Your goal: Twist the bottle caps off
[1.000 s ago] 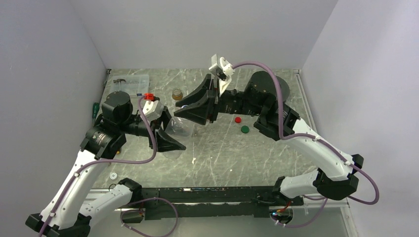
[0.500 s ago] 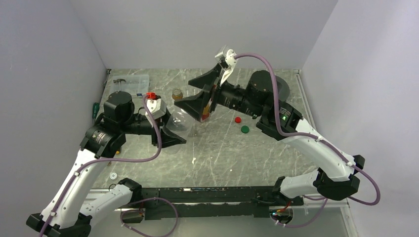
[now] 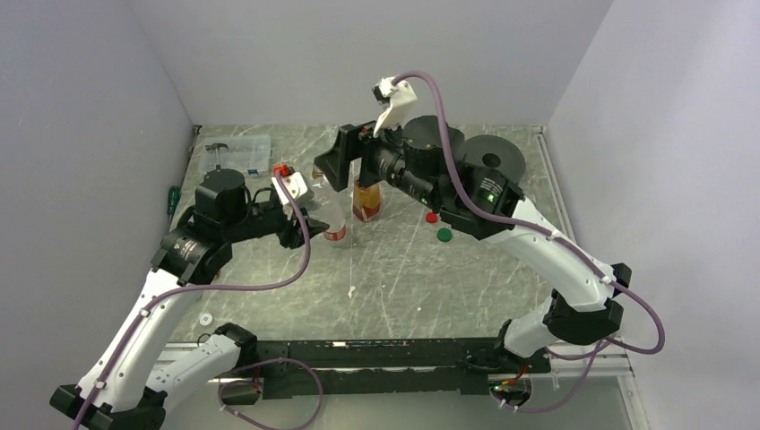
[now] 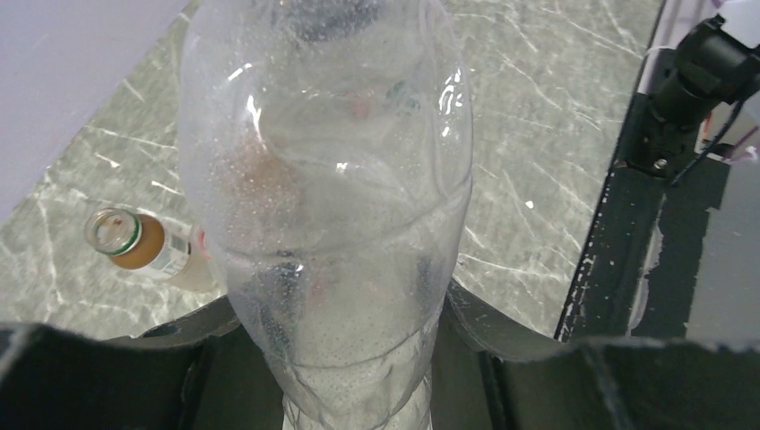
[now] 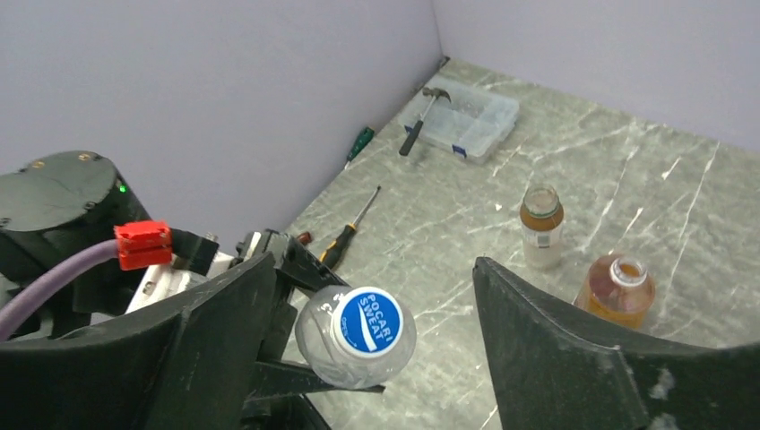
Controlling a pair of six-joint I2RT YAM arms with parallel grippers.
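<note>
My left gripper [image 4: 327,381] is shut on a clear plastic bottle [image 4: 327,179], holding it tilted above the table [image 3: 394,269]. In the right wrist view the bottle [image 5: 323,345] points its blue-and-white cap [image 5: 372,324] at the camera, still on the neck. My right gripper [image 5: 375,287] is open, one finger on each side of the cap with a gap on both sides. From above, the right gripper [image 3: 345,170] hangs just behind the held bottle [image 3: 327,215]. An amber bottle [image 3: 366,199] and a short pale bottle [image 3: 321,170] stand open. Loose red [image 3: 431,217] and green [image 3: 444,235] caps lie nearby.
A large black spool [image 3: 491,159] sits at the back right. A clear box [image 3: 237,150] with a hammer [image 5: 421,112] on it stands at the back left. Two screwdrivers [image 5: 358,143] [image 5: 345,237] lie along the left wall. A small white ring [image 3: 206,318] lies near the front left.
The right gripper has let go of the cap, opened, and swung towards the back above the bottle. The left gripper has shifted the bottle towards the back.
</note>
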